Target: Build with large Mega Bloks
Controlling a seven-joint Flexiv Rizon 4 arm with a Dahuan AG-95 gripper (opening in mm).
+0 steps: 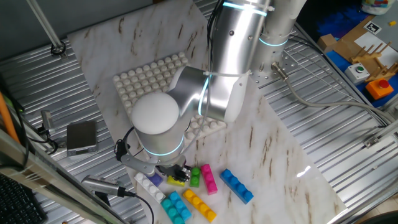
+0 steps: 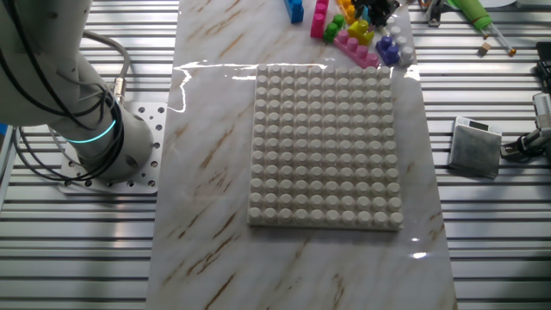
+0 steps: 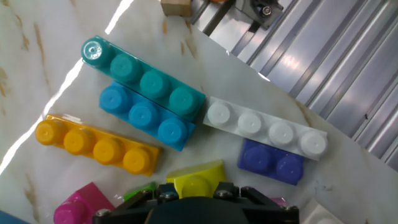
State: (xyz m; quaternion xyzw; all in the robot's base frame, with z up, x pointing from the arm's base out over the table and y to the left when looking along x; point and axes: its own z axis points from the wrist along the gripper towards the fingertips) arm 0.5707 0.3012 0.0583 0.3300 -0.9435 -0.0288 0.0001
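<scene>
My gripper [image 3: 196,188] is low over a cluster of Mega Bloks at the marble mat's edge, its jaws closed against both sides of the short yellow brick [image 3: 194,177], which rests on the mat. Around it lie a teal brick [image 3: 140,78], a blue brick [image 3: 143,116], an orange-yellow brick [image 3: 96,143], a white brick [image 3: 267,127] beside a purple one [image 3: 273,160], a magenta brick [image 3: 78,205] and a green sliver [image 3: 140,190]. In one fixed view the gripper [image 1: 174,174] sits over the yellow brick [image 1: 176,181]. The white studded baseplate [image 2: 325,146] is bare.
A longer blue brick [image 1: 237,185], a magenta brick [image 1: 209,179] and a green brick [image 1: 195,176] lie to the right of the gripper. A grey box [image 1: 81,135] and cables lie on the slatted metal table [image 1: 323,155]. The arm's base [image 2: 103,146] stands beside the mat.
</scene>
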